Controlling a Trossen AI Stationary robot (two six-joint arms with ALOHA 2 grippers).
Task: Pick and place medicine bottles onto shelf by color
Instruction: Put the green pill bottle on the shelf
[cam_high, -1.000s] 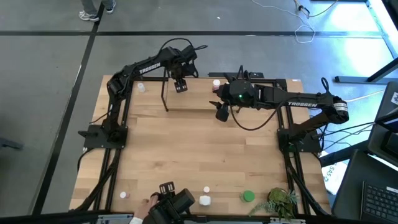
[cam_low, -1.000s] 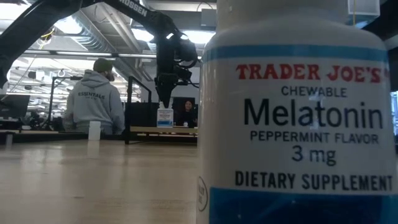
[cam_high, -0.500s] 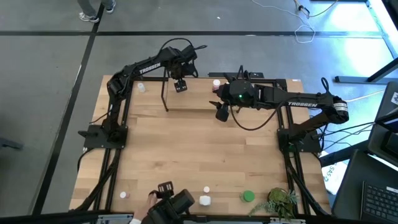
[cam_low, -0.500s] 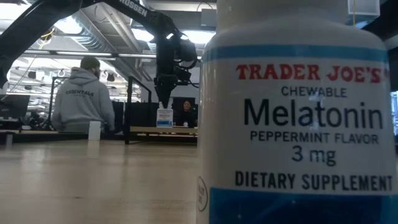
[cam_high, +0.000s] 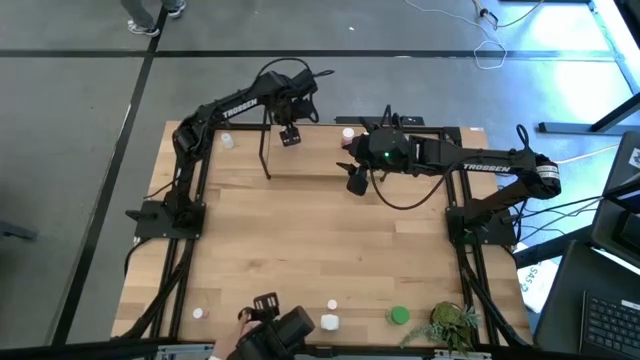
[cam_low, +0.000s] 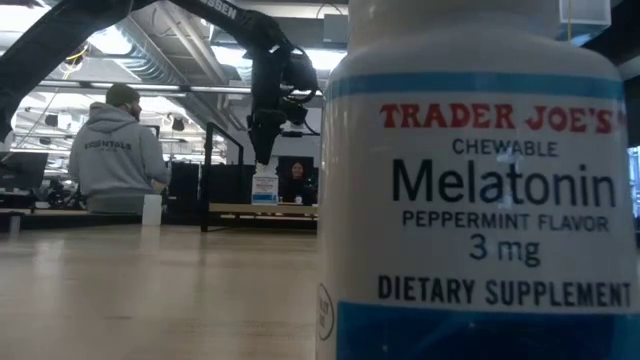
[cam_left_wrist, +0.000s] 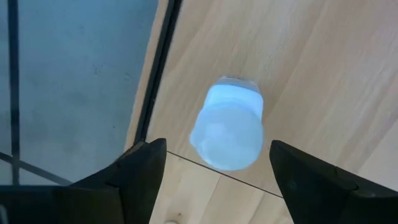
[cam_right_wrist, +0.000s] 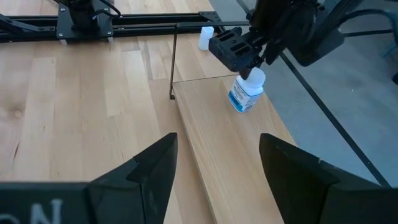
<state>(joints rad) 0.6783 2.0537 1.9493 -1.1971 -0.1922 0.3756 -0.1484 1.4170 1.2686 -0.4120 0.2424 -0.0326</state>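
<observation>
Raised off the white bottle (cam_right_wrist: 247, 92), left gripper's (cam_right_wrist: 239, 53) fingers now spread.

Table middle: bare wooden tabletop (cam_high: 330, 250), open passage.
12 o'clock: shelf (cam_high: 320, 152), both arms crowd above.
6 o'clock: bottles (cam_high: 328, 322), plant (cam_high: 447, 325) block edge.

Plant (cam_high: 452, 325) near table (cam_high: 330, 240) corner; hooded person (cam_low: 115, 150) beyond.

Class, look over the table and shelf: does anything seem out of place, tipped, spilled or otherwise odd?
One oddity: a melatonin bottle stands right against the low camera, blocking much of its view. Otherwise nothing stands out: the white bottle on the shelf is upright beneath the open left pincer.
</observation>
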